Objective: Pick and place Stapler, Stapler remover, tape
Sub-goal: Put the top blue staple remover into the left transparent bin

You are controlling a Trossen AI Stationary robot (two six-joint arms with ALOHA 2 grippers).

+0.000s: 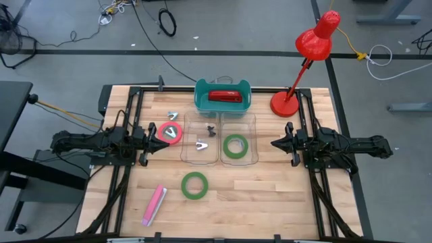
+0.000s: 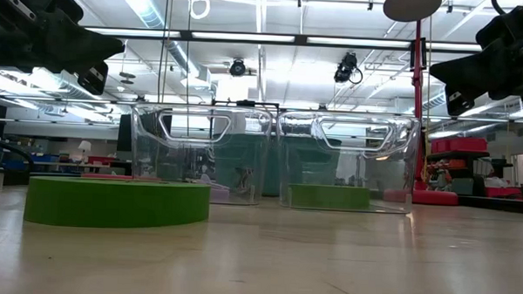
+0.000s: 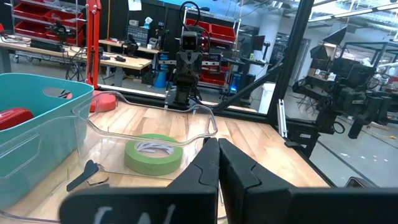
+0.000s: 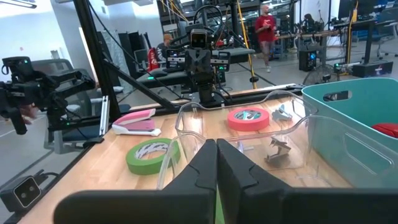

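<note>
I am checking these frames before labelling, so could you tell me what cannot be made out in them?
- Red stapler in the teal bin: high view shows only its top; in the left wrist view the picture's edge cuts it off.
- Small metal pieces near the red tape: too small to identify from above.
- Pink stapler: absent from the low view.
- Both grippers: the low view cuts them at its top corners.

Wooden table (image 1: pixel 270 196): teal bin (image 1: pixel 223 98) holding red stapler (image 1: pixel 225 96); two clear bins, right one (image 1: pixel 237 139) holding green tape roll (image 1: pixel 235 146); second green roll (image 1: pixel 194 185); red-pink roll (image 1: pixel 170 131); pink stapler (image 1: pixel 154 204); red desk lamp (image 1: pixel 305 61). Left gripper (image 1: pixel 156 145) and right gripper (image 1: pixel 277 143) closed, flanking the bins.
</note>
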